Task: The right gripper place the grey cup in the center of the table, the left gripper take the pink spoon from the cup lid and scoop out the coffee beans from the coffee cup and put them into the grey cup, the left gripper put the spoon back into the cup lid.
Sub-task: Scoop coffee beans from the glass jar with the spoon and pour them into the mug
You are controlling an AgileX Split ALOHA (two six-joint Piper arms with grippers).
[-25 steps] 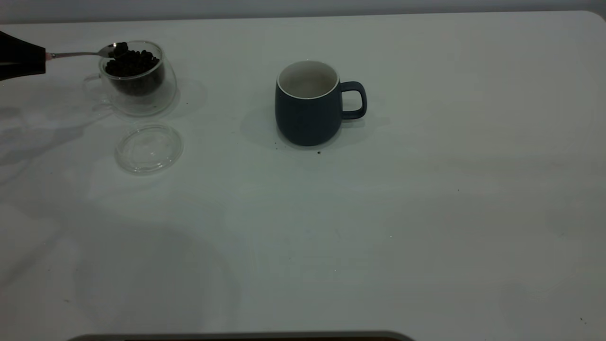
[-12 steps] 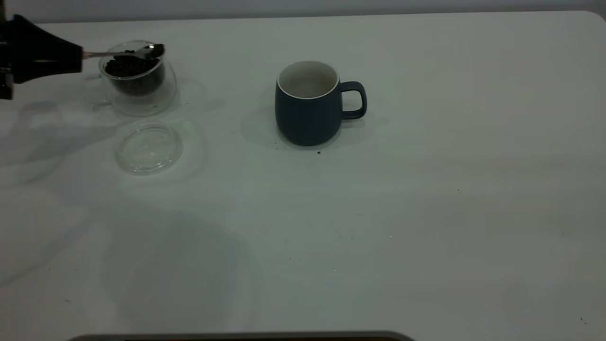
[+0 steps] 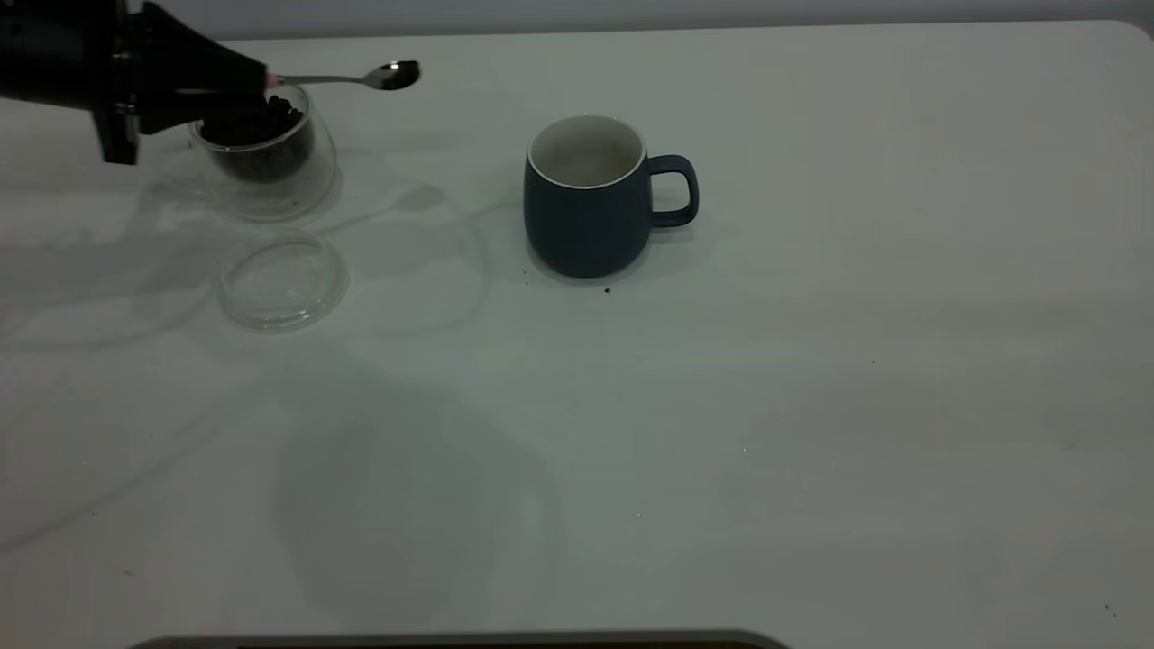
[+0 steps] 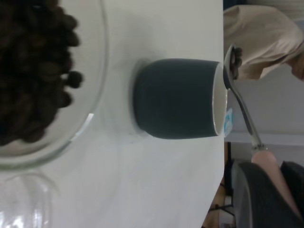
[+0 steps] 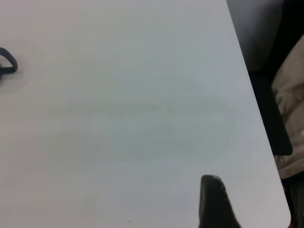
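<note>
My left gripper [image 3: 257, 83] is at the table's far left, above the coffee cup [image 3: 263, 153], shut on the pink spoon [image 3: 361, 79] by its handle. The spoon is held level, its bowl pointing toward the grey cup [image 3: 586, 198] and well short of it. In the left wrist view the pink handle [image 4: 266, 161] sits in my left gripper [image 4: 270, 187], with dark coffee beans [image 4: 236, 59] in the spoon bowl and the grey cup [image 4: 175, 97] beyond. More beans [image 3: 248, 126] fill the coffee cup. The cup lid [image 3: 283, 281] lies empty in front of it. My right gripper [image 5: 213, 202] hovers near the table's right edge.
The white table [image 3: 811, 406] has a few dark specks near the grey cup's base. The right wrist view shows the cup's handle [image 5: 7, 64] far off and the table's rounded corner [image 5: 280, 209].
My left gripper has moved right with the spoon. The spoon bowl has risen out of the coffee cup and now hangs past its rim, toward the grey cup.
</note>
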